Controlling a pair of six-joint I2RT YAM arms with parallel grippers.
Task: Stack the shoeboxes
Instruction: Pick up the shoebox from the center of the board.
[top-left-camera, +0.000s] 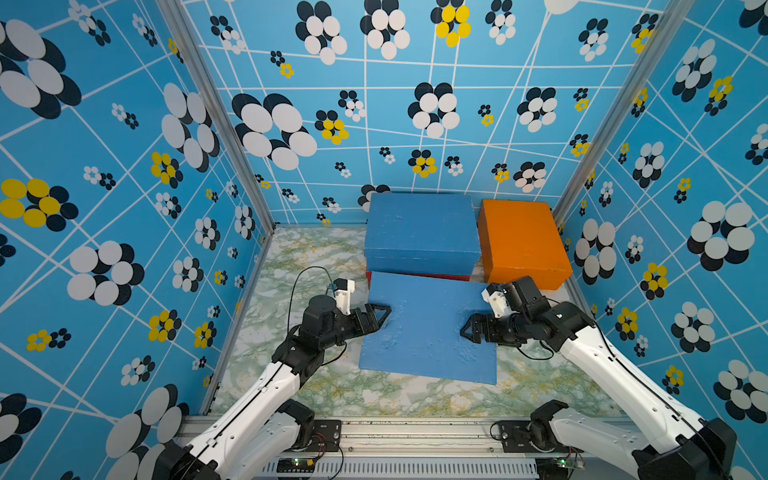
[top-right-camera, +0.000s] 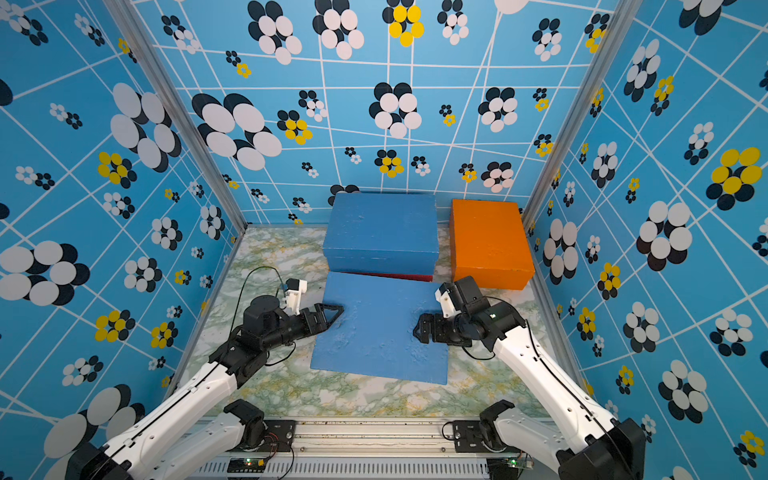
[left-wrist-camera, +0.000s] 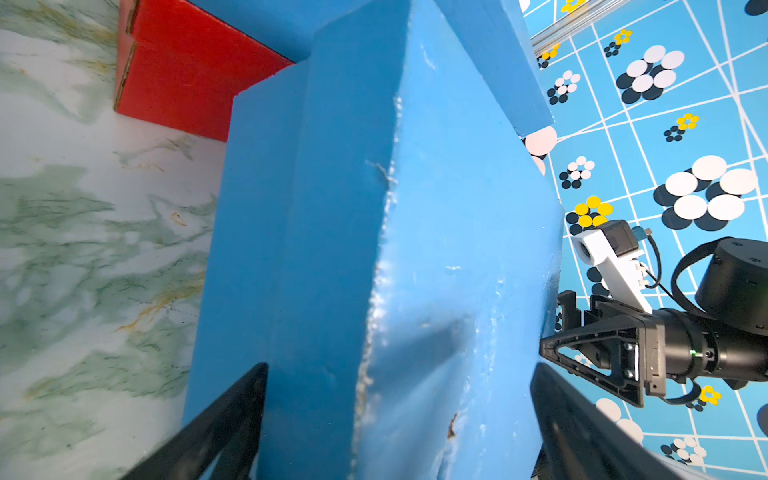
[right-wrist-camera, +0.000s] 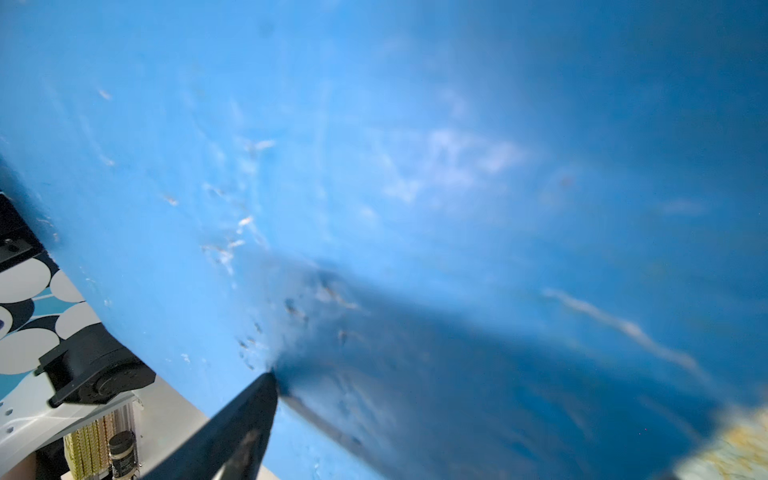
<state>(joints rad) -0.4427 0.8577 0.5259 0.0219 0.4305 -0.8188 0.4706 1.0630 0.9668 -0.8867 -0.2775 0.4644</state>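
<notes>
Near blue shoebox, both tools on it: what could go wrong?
1. The left tool and right tool straddle only the end edges of the near blue shoebox, which sits skewed; it could slip or sag.
2. Its far edge crowds the red shoebox under the far blue shoebox; lifting might nudge that stack.

tabletop (top-left-camera: 316, 257): white marble print, green and yellow veins. walls (top-left-camera: 490, 79): blue wallpaper, white lines, black-white-yellow flowers. aluminium corner post (top-left-camera: 216, 108); aluminium rail (top-left-camera: 415, 430) at near edge.

a robot lab test booth — blue flower-print wall panels (top-left-camera: 415, 124) on metal posts (top-left-camera: 216, 112), a marble-print tabletop (top-left-camera: 311, 395), and two robot arms (top-left-camera: 266, 386) bolted to a rail (top-left-camera: 415, 432).
</notes>
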